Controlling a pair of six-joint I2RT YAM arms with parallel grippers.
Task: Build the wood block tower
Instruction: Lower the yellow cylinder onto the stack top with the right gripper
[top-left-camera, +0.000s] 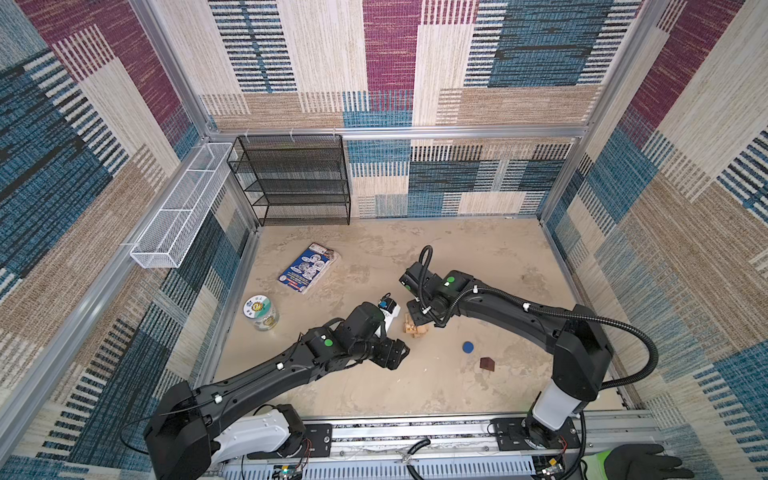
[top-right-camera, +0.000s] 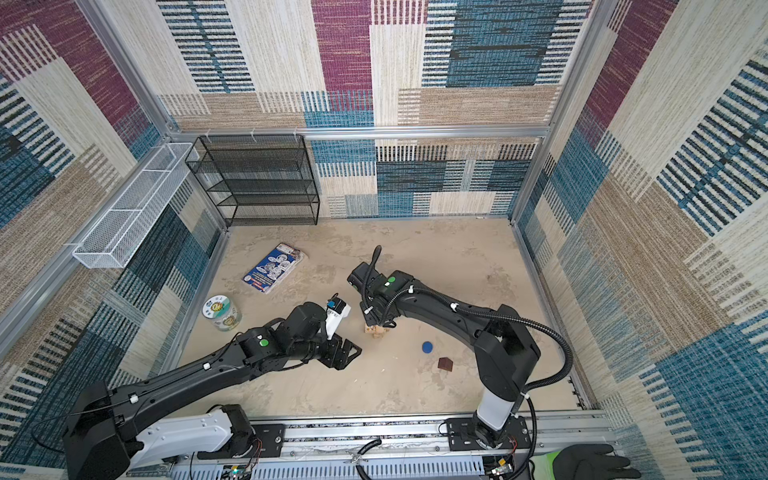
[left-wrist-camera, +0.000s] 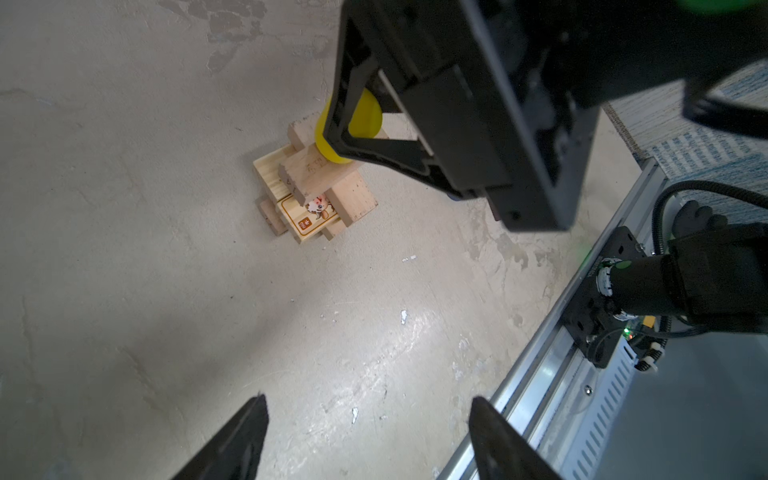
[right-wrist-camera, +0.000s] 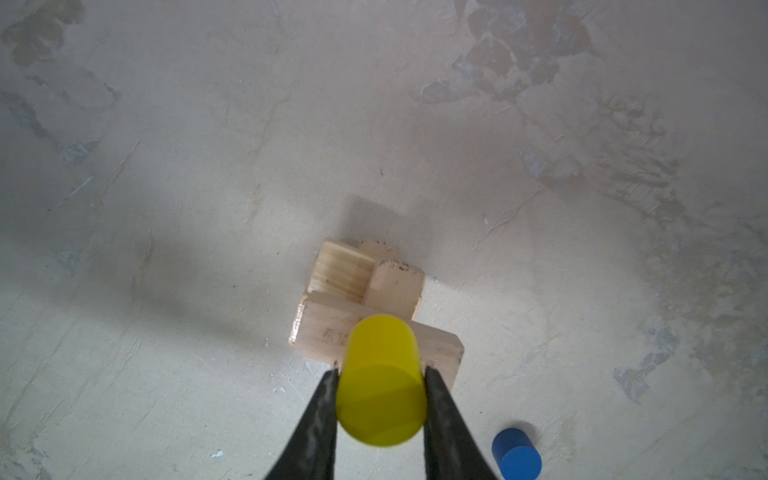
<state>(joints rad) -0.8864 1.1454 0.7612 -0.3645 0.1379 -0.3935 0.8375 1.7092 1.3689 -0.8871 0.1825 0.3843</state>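
- Left gripper (top-left-camera: 397, 353): jaws spread and empty, just left of the tower (top-left-camera: 415, 326).
- Tower: criss-crossed bars mid-table, with open room on every side.
- Right gripper (right-wrist-camera: 381, 371): clamped on the yellow cylinder (left-wrist-camera: 365, 116), axis upright, directly over the top bar (left-wrist-camera: 320, 174); I cannot confirm contact.
- Blue disc (top-left-camera: 468, 347), dark-brown piece (top-left-camera: 487, 364): loose to the right; I judge them clear of the tower.

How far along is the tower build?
Done: the pale bars are stacked criss-cross into the tower. In hand: the right gripper is shut on the yellow cylinder, held upright at the top bar and not yet released. Remaining: the blue piece and the dark-brown piece lie loose, apart from the tower. The left gripper is open and empty.
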